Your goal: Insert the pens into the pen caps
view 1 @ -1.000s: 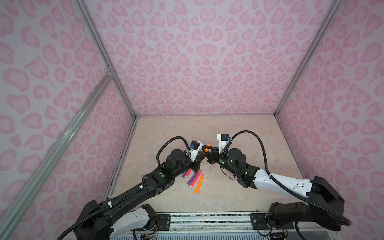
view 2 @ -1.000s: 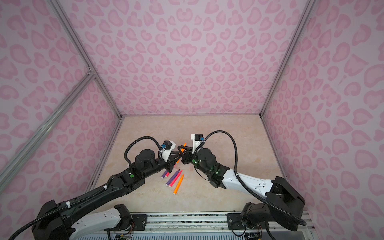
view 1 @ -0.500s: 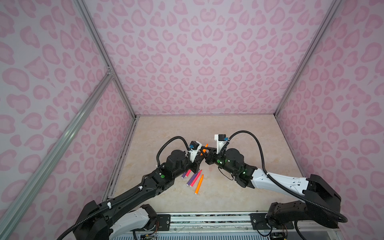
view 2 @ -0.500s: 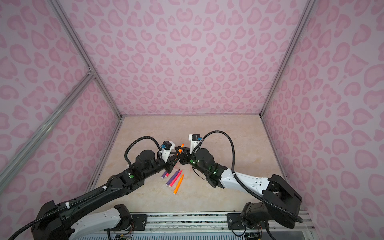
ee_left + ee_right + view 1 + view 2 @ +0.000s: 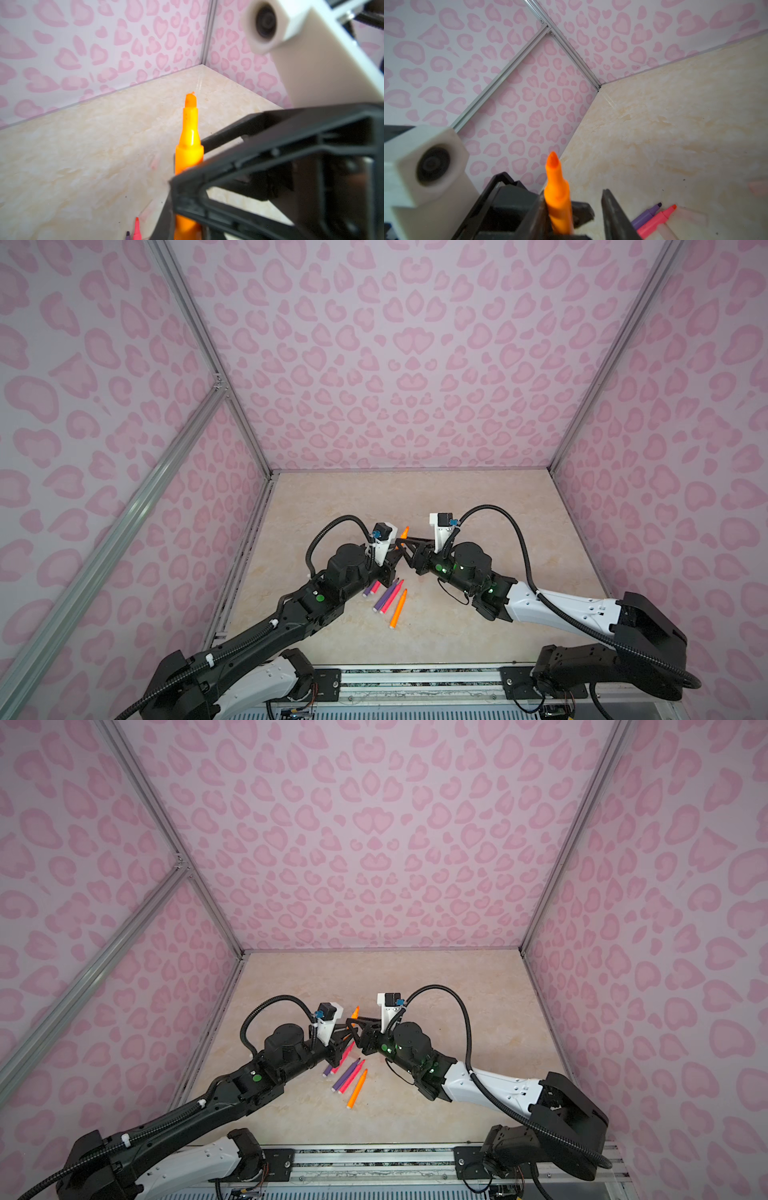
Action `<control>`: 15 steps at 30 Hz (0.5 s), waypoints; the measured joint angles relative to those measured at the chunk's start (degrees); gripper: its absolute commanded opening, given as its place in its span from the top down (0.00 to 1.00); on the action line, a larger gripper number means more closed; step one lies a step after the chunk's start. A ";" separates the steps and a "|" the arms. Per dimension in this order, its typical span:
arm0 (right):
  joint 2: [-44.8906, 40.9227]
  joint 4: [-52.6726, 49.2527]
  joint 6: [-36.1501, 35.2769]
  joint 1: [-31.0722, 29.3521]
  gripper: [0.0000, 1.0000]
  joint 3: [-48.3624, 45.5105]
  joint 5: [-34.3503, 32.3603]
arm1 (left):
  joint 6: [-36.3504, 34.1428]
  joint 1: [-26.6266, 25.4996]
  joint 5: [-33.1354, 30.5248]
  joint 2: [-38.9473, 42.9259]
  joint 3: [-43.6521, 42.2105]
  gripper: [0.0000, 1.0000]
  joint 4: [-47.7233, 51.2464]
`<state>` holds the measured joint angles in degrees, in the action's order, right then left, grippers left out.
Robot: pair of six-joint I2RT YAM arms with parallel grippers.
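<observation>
An orange pen (image 5: 404, 532) (image 5: 354, 1012) stands nearly upright above the floor with its tip bare. My left gripper (image 5: 395, 552) (image 5: 185, 232) is shut on its lower barrel. My right gripper (image 5: 406, 542) (image 5: 573, 196) is open, one finger on each side of the same orange pen (image 5: 557, 193) (image 5: 189, 145) with a gap. Below on the beige floor lie an orange pen (image 5: 398, 608), a purple pen (image 5: 386, 596), a pink pen (image 5: 658, 218) and a further purple and pink pair (image 5: 372, 588). A faint translucent pen cap (image 5: 691, 216) lies by the pink tip.
Pink patterned walls close in the beige floor (image 5: 478, 506) on three sides, with an aluminium frame post (image 5: 245, 435) at the left back corner. The rail (image 5: 415, 676) carrying both arm bases runs along the front edge. The two wrists nearly touch at mid floor.
My right gripper's jaws have opened off the orange pen, and that arm has shifted slightly left. My left gripper still holds the pen in about the same spot.
</observation>
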<state>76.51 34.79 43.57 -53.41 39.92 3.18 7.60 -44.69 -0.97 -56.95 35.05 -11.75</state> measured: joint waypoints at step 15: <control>-7.37 -17.57 -2.64 0.44 0.32 3.43 -19.15 | 21.09 8.39 -30.10 8.96 -1.95 0.96 10.71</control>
<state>69.14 17.21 40.93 -52.97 43.35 -15.97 28.69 -36.29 -31.07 -47.99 33.10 -1.04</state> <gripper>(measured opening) 0.684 0.171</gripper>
